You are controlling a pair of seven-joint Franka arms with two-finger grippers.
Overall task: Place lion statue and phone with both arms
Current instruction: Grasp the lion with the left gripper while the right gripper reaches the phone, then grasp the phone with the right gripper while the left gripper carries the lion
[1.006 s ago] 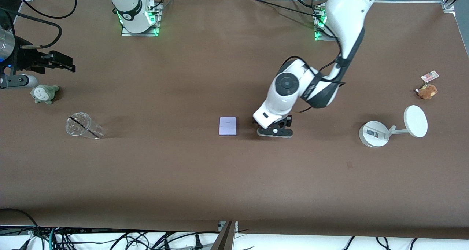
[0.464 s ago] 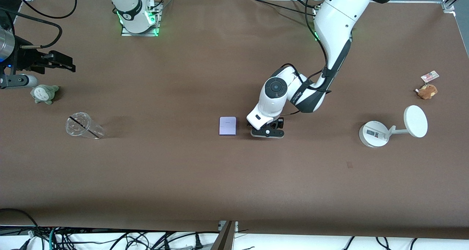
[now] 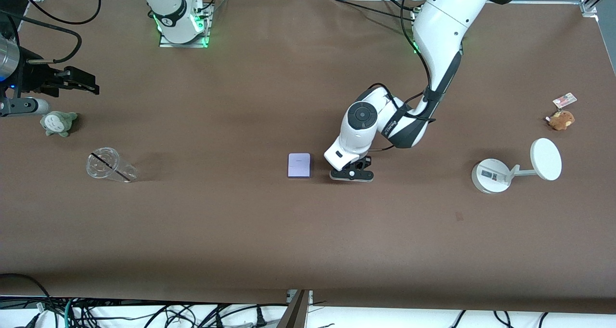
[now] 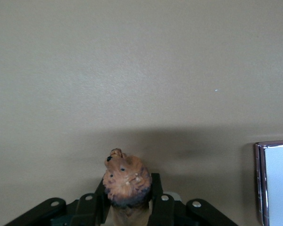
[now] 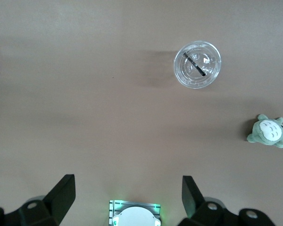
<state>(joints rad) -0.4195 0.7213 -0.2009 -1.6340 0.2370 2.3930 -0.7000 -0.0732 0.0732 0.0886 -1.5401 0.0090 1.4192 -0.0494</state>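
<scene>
My left gripper (image 3: 351, 174) is low over the middle of the table, right beside the phone (image 3: 299, 165), toward the left arm's end of it. In the left wrist view it (image 4: 127, 200) is shut on the lion statue (image 4: 125, 181), an orange-brown figurine with a dark band, head sticking out between the fingers. In the front view the hand hides the lion. The phone is a flat lavender-white rectangle lying on the table; its edge shows in the left wrist view (image 4: 276, 181). My right gripper (image 3: 89, 86) waits open and empty above the right arm's end of the table, its fingers (image 5: 63, 188) wide apart.
A clear plastic cup (image 3: 110, 165) stands upright near a grey-green plush (image 3: 57, 123) at the right arm's end. A white round-based stand (image 3: 510, 167) and a tan plush with a tag (image 3: 561, 119) are at the left arm's end.
My left gripper, holding the lion, has moved a little closer to the phone and is still moving. The right arm has not moved.
</scene>
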